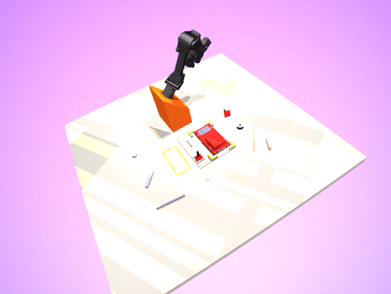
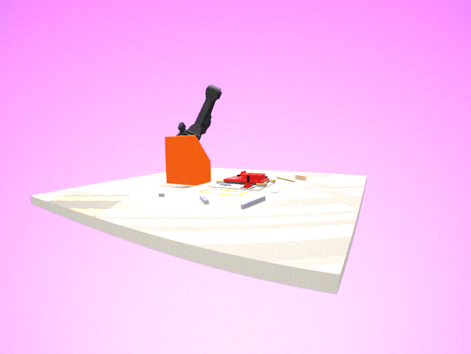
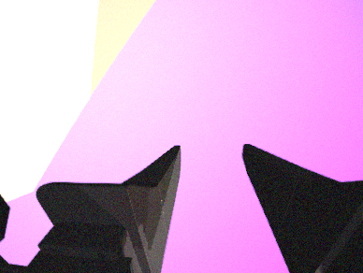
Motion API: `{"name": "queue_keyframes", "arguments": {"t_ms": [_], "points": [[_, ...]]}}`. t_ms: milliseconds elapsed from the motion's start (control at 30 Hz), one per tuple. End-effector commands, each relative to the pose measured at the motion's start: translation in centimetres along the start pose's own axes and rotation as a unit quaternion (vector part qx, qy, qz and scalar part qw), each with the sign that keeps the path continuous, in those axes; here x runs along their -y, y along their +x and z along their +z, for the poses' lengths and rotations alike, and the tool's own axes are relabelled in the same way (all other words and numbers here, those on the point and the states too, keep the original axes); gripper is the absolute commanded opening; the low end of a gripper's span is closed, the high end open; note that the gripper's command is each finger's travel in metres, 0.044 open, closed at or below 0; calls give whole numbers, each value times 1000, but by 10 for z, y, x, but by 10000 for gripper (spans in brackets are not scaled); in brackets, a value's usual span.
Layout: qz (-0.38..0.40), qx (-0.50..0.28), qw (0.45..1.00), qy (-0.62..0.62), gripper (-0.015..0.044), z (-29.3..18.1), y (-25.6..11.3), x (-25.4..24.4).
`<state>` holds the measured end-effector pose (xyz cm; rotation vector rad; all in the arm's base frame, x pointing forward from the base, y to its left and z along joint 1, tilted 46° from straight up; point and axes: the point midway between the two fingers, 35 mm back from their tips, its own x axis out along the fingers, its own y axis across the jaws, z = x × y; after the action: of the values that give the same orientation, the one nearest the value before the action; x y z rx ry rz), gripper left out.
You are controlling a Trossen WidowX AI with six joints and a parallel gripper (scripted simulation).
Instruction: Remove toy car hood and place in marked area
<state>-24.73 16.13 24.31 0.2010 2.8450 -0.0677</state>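
The red toy car (image 1: 206, 139) (image 2: 233, 179) stands on a thin pale board between yellow corner brackets. It has a raised red block (image 1: 215, 140) (image 2: 255, 176) and a grey-blue panel (image 1: 204, 130) at its end nearer the arm base. Which part is the hood is too small to tell. The marked area, a yellow rectangle outline (image 1: 170, 164) (image 2: 218, 193), lies beside the board with nothing inside it. My gripper (image 3: 210, 150) is open, with nothing between its fingers. The arm is folded high above the base, and the gripper is well away from the car.
A red part with a black post (image 1: 198, 156) (image 2: 247, 182) is on the board beside the car. Another red part (image 1: 226, 113), a black-and-white ring (image 1: 239, 126), thin wooden pieces and several grey bars lie around. The orange base (image 1: 173, 115) (image 2: 186, 161) stands close to the car.
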Motion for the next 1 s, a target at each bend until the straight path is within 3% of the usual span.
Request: {"name": "queue_keyframes", "arguments": {"t_ms": [0, 267, 600, 967], "points": [[3, 1, 1000, -2, 246, 1, 0, -2], [121, 71, 985, -97, 440, 36, -37, -95], [235, 196, 938, -161, 440, 106, -132, -183], [306, 319, 878, -183, 440, 183, -264, -214]]}}
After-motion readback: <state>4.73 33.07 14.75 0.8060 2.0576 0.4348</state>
